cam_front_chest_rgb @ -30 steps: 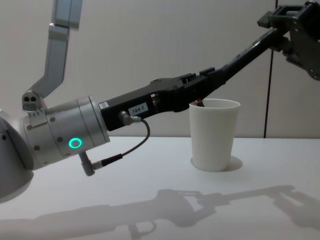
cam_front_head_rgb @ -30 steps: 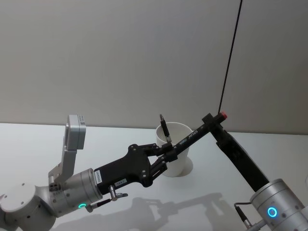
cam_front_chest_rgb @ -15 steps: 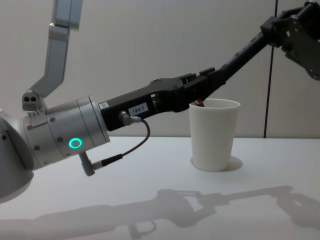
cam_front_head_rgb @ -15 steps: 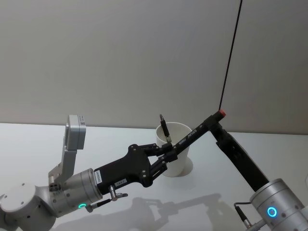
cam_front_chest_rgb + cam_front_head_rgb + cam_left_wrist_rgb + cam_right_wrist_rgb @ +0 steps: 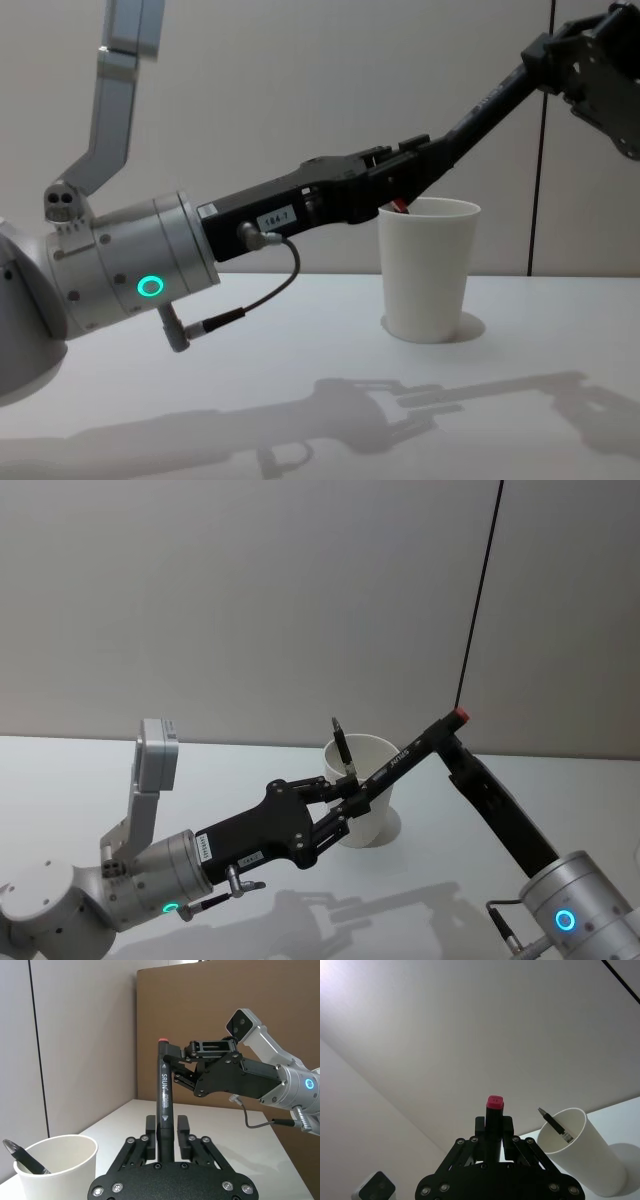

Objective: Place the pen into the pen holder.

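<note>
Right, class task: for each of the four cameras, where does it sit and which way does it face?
Head: up high, facing down-forward at the pen holder; both arms, left end effector and right end effector at the pen.
Chest: lower, facing across the table; left arm large.
Left wrist: on the left arm, facing the right arm along the pen.
Right wrist: on the right arm, facing the wall.
Shared: both wrist views show the holder's second pen.

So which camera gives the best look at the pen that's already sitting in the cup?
The left wrist view: the second pen leans inside the pen holder, its tip clear of the rim. The right wrist view and head view show it smaller. In the chest view the left pincer hides most of it.
</note>
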You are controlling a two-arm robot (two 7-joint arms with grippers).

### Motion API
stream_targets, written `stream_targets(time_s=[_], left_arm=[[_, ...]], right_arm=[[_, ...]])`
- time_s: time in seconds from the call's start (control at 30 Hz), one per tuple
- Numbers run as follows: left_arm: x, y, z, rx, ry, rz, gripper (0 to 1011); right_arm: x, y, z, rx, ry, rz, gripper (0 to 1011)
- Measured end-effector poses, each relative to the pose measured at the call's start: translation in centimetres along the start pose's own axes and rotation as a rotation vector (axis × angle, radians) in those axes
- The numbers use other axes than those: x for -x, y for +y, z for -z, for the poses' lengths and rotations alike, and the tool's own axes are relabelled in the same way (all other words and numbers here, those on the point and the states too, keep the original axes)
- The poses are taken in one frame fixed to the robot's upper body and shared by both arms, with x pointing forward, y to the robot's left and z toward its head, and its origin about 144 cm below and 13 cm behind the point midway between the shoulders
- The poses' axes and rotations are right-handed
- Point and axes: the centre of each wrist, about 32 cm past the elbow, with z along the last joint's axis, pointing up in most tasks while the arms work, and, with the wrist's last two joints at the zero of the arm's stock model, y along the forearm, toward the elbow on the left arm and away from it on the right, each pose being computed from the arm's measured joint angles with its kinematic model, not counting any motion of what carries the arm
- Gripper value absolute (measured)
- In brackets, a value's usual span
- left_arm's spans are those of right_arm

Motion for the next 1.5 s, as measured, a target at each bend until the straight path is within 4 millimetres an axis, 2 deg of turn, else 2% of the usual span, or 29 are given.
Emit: stream_targets(time_s=[0.1, 0.23, 0.33, 0.37, 0.77, 0.87, 1.5], left_arm=[[0.0, 0.0, 0.0, 0.000, 0.000, 0.000, 308], [0.0, 0.0, 0.0, 0.000, 0.000, 0.000, 475], [0.0, 0.0, 0.0, 0.000, 0.000, 0.000, 537], [0.0, 0.0, 0.0, 0.000, 0.000, 0.000, 597], [0.0, 0.0, 0.0, 0.000, 0.000, 0.000, 956], [0.0, 0.0, 0.0, 0.000, 0.000, 0.000, 1002], [0.0, 0.0, 0.0, 0.000, 0.000, 0.000, 1002]], right_arm=[[0.0, 0.0, 0.0, 0.000, 0.000, 0.000, 193], [0.0, 0.0, 0.0, 0.000, 0.000, 0.000, 193], [0.0, 0.0, 0.0, 0.000, 0.000, 0.000, 193], [0.0, 0.0, 0.0, 0.000, 0.000, 0.000, 193], [0.0, 0.0, 0.0, 0.000, 0.000, 0.000, 194], [0.0, 0.0, 0.0, 0.000, 0.001, 0.000, 193], [-1.0, 0.6, -0.6, -0.027, -0.047, -0.010, 193]])
